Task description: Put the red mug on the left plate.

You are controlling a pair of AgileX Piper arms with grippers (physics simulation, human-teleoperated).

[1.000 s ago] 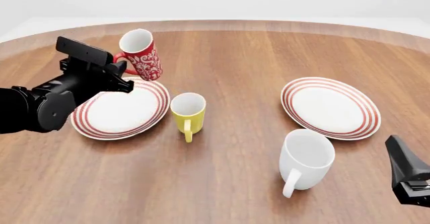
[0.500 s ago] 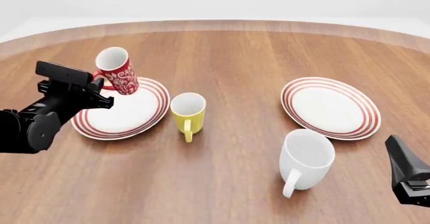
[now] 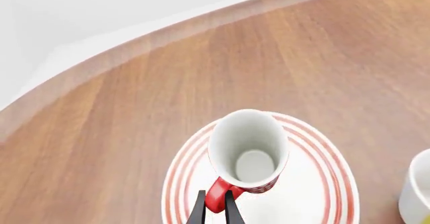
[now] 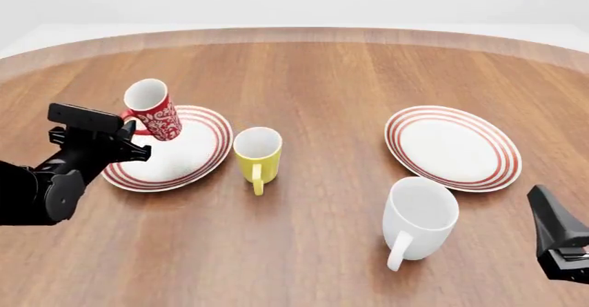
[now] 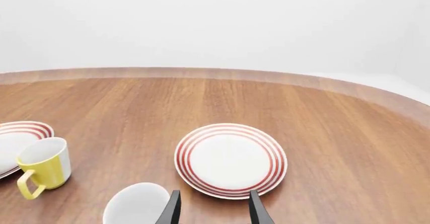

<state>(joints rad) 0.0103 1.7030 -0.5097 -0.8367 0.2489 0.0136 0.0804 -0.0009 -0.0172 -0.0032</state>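
Note:
The red mug [image 4: 152,108], white-patterned with a white inside, hangs tilted over the left part of the left plate [image 4: 189,156]. Whether its base touches the plate I cannot tell. My left gripper [image 4: 130,123] is shut on the mug's red loop handle. In the left wrist view the mug [image 3: 248,151] opens toward the camera above the ringed plate [image 3: 176,183], with the left gripper [image 3: 215,206] pinching the handle. My right gripper [image 5: 213,207] stands open with nothing in it, low at the table's near right [image 4: 558,246].
A yellow mug [image 4: 258,152] stands just right of the left plate. A larger white mug [image 4: 420,217] sits near the front right, beside the second ringed plate [image 4: 453,147]. The right wrist view shows that plate [image 5: 230,159], the yellow mug [image 5: 44,171] and the white mug [image 5: 138,204].
My left gripper has carried the red mug down and to the left, from above the plate's far edge to low over the plate's left part. The right arm has stayed still.

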